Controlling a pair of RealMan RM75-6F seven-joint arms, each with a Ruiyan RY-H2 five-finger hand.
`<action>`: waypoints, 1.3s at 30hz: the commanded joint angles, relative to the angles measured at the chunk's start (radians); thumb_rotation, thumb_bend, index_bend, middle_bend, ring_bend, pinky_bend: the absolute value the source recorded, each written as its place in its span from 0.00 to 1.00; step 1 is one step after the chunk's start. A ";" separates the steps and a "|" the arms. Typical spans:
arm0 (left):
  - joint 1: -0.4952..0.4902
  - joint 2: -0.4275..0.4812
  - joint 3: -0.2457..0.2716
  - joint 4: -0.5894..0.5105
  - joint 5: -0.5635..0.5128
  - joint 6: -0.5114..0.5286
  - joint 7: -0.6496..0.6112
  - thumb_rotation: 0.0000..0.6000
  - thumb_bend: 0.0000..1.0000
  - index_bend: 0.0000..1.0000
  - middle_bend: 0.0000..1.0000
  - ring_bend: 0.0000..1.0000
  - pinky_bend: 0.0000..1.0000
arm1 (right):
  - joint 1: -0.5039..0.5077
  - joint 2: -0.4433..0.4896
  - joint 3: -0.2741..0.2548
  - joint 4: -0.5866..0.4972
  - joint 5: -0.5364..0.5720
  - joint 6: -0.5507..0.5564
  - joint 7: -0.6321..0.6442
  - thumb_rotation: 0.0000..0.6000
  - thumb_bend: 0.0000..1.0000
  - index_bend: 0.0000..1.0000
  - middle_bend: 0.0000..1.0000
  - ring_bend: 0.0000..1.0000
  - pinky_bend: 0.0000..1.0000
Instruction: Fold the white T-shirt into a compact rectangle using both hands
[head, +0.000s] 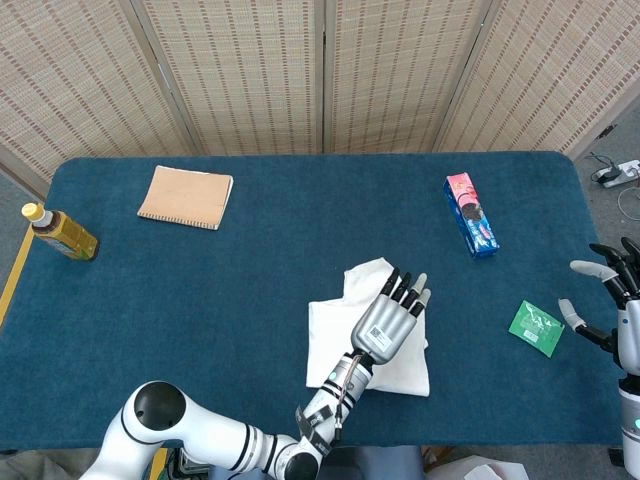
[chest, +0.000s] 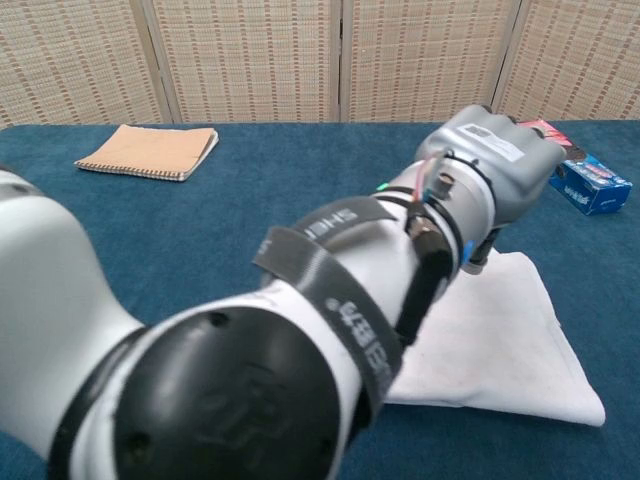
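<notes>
White T-shirt (head: 370, 335) folded on table, left robot hand (head: 392, 318) above it, fingers straight, empty, right robot hand (head: 612, 300) splayed, empty

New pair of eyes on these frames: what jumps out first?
The left robot hand, fingers spread, over the white T-shirt at the table's near centre; its arm fills most of the chest view. Next, the right robot hand, open at the far right edge near a green packet.
</notes>
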 joint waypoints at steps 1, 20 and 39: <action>0.079 0.078 0.035 -0.083 0.025 0.044 -0.056 1.00 0.07 0.00 0.00 0.00 0.00 | 0.006 0.011 -0.008 -0.010 -0.009 -0.017 0.000 1.00 0.21 0.37 0.23 0.09 0.06; 0.510 0.512 0.271 -0.231 0.274 0.135 -0.539 1.00 0.09 0.05 0.00 0.00 0.00 | 0.066 0.093 -0.082 -0.049 -0.070 -0.179 0.004 1.00 0.27 0.40 0.26 0.12 0.17; 0.905 0.754 0.458 -0.166 0.556 0.280 -1.005 1.00 0.20 0.15 0.03 0.02 0.00 | 0.068 0.112 -0.166 -0.069 -0.114 -0.241 -0.043 1.00 0.30 0.36 0.24 0.16 0.25</action>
